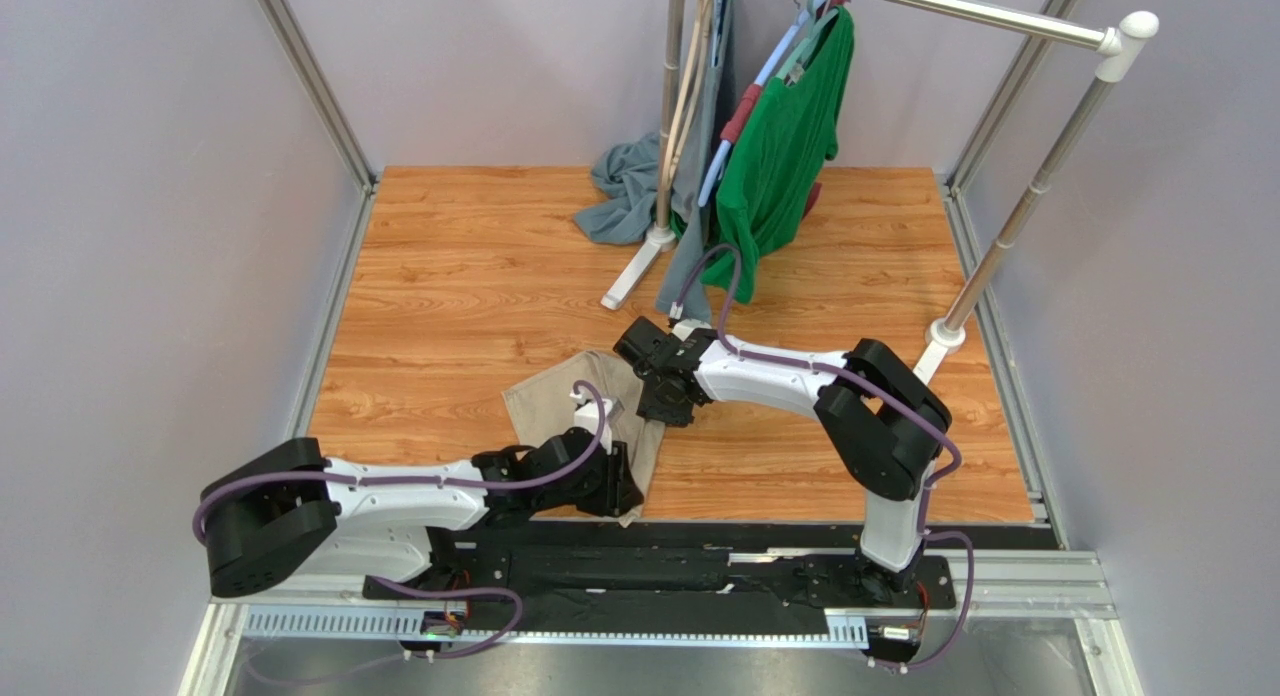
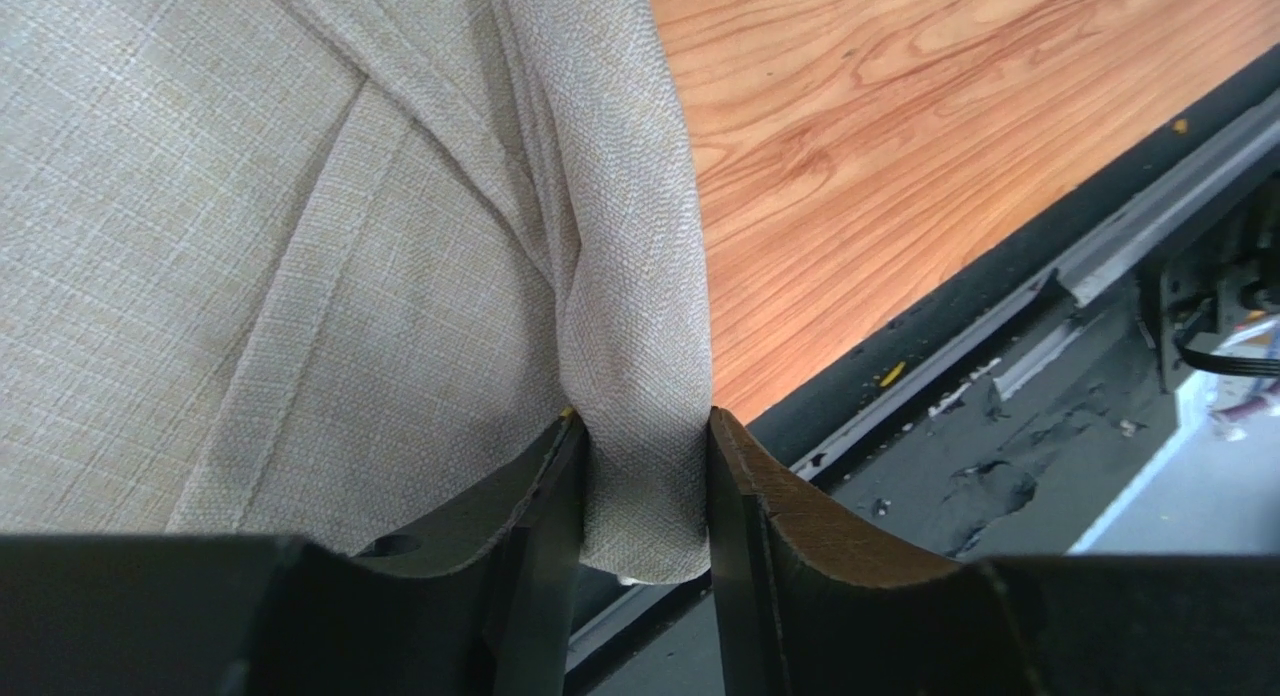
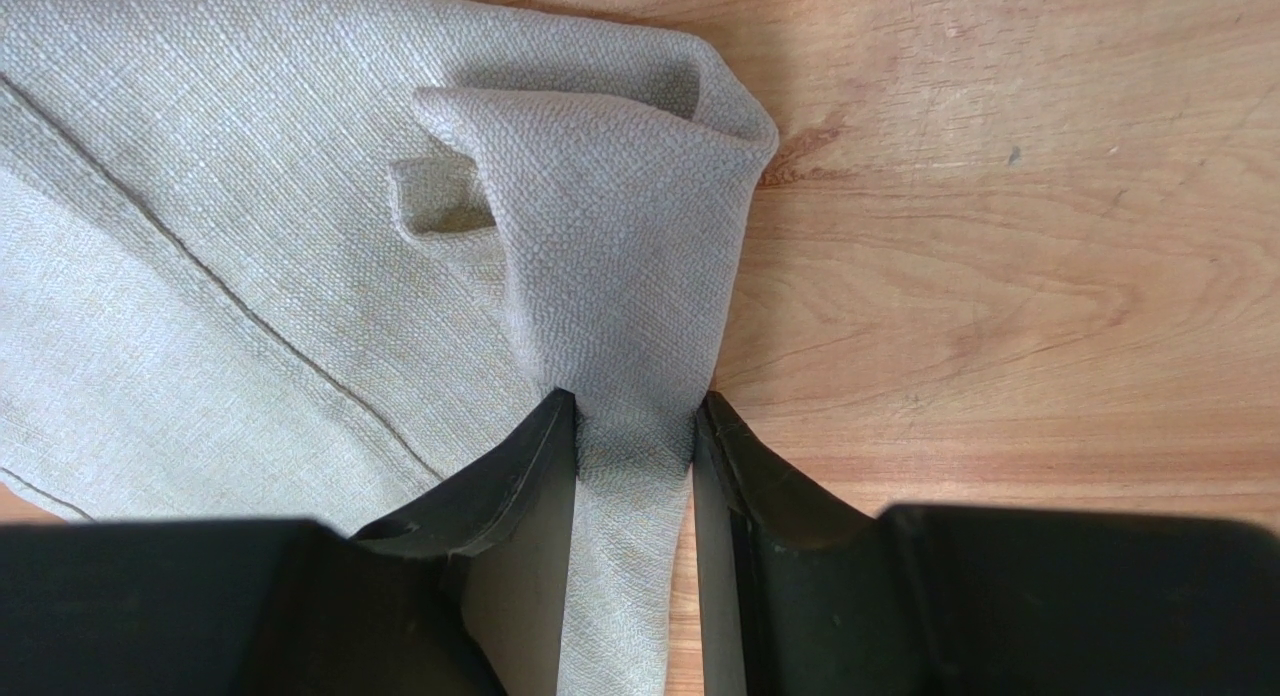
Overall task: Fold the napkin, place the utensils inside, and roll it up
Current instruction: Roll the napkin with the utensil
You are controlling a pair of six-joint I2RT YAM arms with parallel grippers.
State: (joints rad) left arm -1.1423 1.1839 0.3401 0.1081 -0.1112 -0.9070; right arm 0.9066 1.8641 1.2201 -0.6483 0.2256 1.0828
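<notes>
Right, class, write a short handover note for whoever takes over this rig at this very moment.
Left gripper: opening around a bunched fold of the napkin, near the wooden table's front edge.
Right gripper: shut on a raised napkin fold farther back.
Fork: not in view.
Done: right grip taken; no neat fold yet.
Left: fold, add fork, roll.

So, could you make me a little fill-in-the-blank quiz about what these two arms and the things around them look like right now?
1. The left gripper and the right gripper each have a fold of the beige napkin between ___ fingers.
2. The napkin lies on a ___ tabletop.
3. The shirt hanging from the rack is ___.

Missing words: two; wooden; green.
</notes>
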